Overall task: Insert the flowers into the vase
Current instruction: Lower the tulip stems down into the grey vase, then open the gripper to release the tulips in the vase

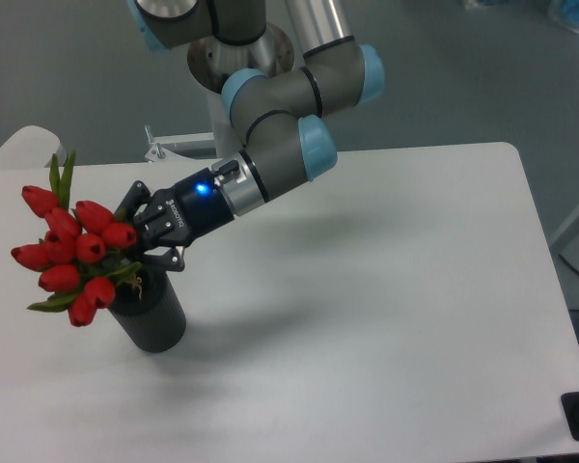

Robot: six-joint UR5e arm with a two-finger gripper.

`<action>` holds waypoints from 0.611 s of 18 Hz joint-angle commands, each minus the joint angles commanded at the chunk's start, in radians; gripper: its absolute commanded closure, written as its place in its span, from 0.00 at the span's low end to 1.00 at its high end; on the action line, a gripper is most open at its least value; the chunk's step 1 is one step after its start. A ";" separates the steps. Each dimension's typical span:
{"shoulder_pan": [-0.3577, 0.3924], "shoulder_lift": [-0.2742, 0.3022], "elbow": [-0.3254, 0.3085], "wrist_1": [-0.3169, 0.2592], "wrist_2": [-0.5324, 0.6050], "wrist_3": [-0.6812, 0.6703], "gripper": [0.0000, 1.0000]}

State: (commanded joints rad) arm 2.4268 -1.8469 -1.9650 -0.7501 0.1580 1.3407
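vase: point(151, 316) stands on the table point(386, 318), near the left edge, towards the near side.
flowers: point(75, 251) heads lie up and left of the vase, leaning left past its rim; stems run down into its top hole.
gripper: point(140, 241) just above and behind the vase's top, right of the flower heads, closed around the stems.
arm: point(270, 164) reaches from far centre down to the left.
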 joint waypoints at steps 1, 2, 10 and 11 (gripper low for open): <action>-0.003 -0.003 0.000 0.000 0.000 0.000 0.82; -0.003 -0.008 0.000 0.000 0.000 0.000 0.82; -0.002 -0.028 0.000 0.002 0.000 0.000 0.48; 0.000 -0.028 0.000 0.002 0.000 0.000 0.31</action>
State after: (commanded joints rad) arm 2.4267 -1.8745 -1.9650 -0.7486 0.1580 1.3407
